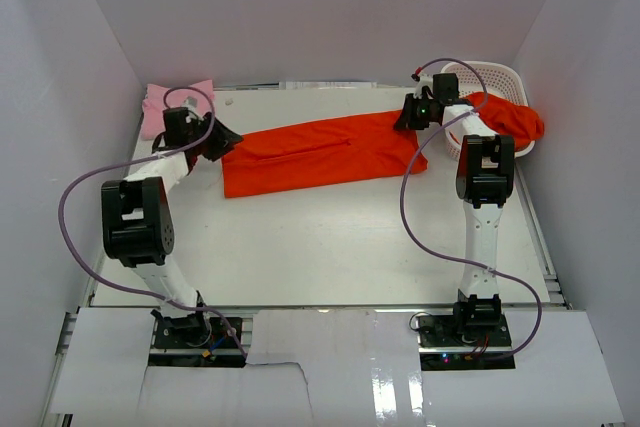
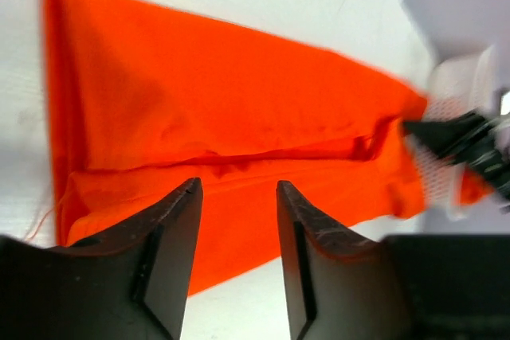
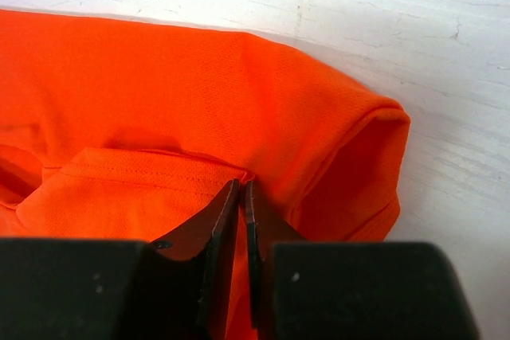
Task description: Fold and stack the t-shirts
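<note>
Desk: you are working over a white desk (image 1: 330, 247). In your right wrist view the bare desk (image 3: 414, 13) shows fine scratches and a few small dark specks.
Basket: your white plastic lattice basket (image 1: 497, 75) stands at the desk's far right corner, close to the right wall. Your left wrist view gives only a blurred patch of its white mesh.
Walls: plain white enclosure walls (image 1: 320, 7) close you in at the back and on both sides.
Near edge: glossy white panels (image 1: 330, 367) cover the front. You can see a ragged notch in them, left of the middle.
</note>
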Tool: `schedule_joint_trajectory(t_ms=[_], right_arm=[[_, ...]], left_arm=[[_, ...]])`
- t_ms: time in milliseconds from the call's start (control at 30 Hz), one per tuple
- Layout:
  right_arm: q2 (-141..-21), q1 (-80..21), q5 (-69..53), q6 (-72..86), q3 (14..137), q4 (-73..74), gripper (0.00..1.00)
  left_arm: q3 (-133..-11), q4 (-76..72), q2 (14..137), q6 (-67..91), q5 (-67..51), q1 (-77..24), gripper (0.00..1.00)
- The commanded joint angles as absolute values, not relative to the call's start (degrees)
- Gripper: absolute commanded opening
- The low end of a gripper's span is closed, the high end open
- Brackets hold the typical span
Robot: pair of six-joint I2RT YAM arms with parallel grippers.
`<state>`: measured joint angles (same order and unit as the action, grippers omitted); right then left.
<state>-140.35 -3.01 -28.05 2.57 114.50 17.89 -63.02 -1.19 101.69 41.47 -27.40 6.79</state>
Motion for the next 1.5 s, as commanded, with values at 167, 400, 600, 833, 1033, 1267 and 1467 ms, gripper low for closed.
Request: schedule_joint_trajectory(t_ms=[167, 400, 600, 833, 1033, 1267, 1467], right_arm=[[-136.15, -2.99, -30.15, 4.48, 113.12, 10.64, 0.49], [-130.70, -3.08, -30.59, 3.34, 110.22, 6.85, 0.66], [-120.26, -2.99, -29.63, 1.14, 102.77, 7.56, 0.66], [-112.16, -2.73, -28.65, 0.36, 93.71, 14.06, 0.68], [-108.37, -0.70, -33.13, 0.88, 83.43, 13.80, 0.69], [-106.70, 1.41, -35.86, 1.41, 78.31, 13.54, 0.69], [-107.40, 1.67, -37.44, 1.23, 76.73, 13.10, 0.69]], left_arm=[[-72.15, 6.24, 99.93, 15.57, -12.92, -7.11, 0.57], [-76.46, 7.73, 101.94, 4.76, -6.77, -16.86, 0.57], [-82.61, 9.67, 106.43, -0.87, -4.75, -22.75, 0.56], [-89.29, 9.84, 113.89, -4.48, -4.66, -28.12, 0.56], [-97.01, 9.40, 119.79, -4.48, -8.87, -30.32, 0.55], [-107.90, 9.75, 125.59, -4.31, -15.02, -33.04, 0.55], [-114.51, 9.41, 130.51, -0.53, -27.41, -33.13, 0.56]])
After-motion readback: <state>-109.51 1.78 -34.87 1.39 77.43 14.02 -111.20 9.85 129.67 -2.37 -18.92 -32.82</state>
